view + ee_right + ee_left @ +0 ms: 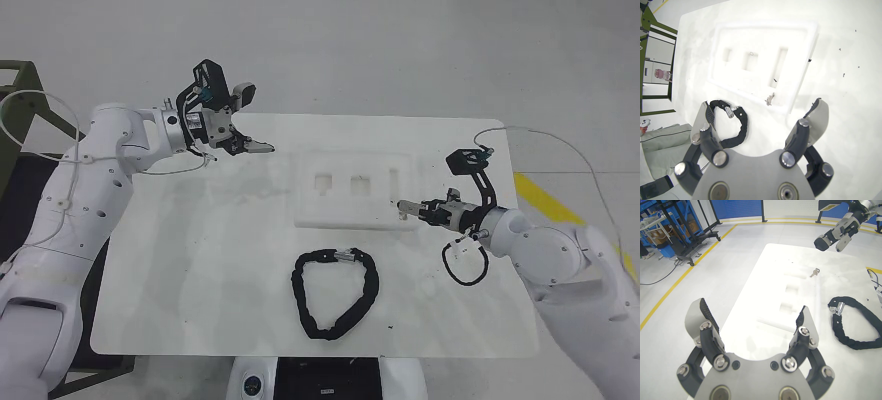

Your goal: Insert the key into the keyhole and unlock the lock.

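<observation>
Right gripper (762,106), released, stands near the key (770,99) on the foam tray (762,37) rim; advise pinching its bow squarely; left gripper (753,306) likewise released, well apart.

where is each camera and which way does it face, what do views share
Top view: above the arms, looking down at table, foam tray, chain lock; shows both arms, left gripper, right gripper.
Left wrist view: behind the open left gripper, facing across the tray toward the key and the far right gripper.
Right wrist view: behind the open right gripper, looking down at the key on the tray's edge.
Shared: tray and chain lock in all three; key in both wrist views.
</observation>
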Robot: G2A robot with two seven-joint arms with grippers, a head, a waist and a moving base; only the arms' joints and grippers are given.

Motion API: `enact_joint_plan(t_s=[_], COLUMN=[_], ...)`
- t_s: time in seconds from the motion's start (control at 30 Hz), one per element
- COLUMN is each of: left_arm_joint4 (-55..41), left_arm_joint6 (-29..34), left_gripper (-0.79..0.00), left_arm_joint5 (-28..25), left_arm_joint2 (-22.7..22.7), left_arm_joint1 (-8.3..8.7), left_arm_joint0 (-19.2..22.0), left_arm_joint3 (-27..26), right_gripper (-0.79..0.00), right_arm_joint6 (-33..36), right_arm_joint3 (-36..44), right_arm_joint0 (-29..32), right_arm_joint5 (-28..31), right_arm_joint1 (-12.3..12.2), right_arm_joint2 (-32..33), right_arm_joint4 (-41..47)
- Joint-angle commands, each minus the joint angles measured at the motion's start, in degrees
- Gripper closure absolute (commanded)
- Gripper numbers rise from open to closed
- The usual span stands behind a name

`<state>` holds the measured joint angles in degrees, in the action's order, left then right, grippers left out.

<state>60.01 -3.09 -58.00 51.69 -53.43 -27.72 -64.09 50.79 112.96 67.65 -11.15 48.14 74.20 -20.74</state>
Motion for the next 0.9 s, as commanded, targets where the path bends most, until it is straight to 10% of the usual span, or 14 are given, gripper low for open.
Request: enact_joint_plan(t_s=[0.0,0.87], left_arm_joint4=[0.0,0.0], left_arm_joint6=[0.0,0.0], left_gripper=[-0.785,-0.785], left_arm_joint5=[0.0,0.0], left_arm_joint2=[0.0,0.0], left_arm_joint1=[0.00,0.00], left_arm_joint0=[0.0,0.0], left_arm_joint3=[0.0,0.0], right_gripper=[-0.785,-0.785], right_arm_joint6=[0.0,1.7], right_arm_joint3=[0.0,-1.0], right_arm_joint0=[0.0,-4.0], right_arm_joint5=[0.0,1.4], right_arm_joint1=[0.0,1.3], right_arm_joint2=[0.0,-6.9], right_arm_joint4=[0.1,-2.0])
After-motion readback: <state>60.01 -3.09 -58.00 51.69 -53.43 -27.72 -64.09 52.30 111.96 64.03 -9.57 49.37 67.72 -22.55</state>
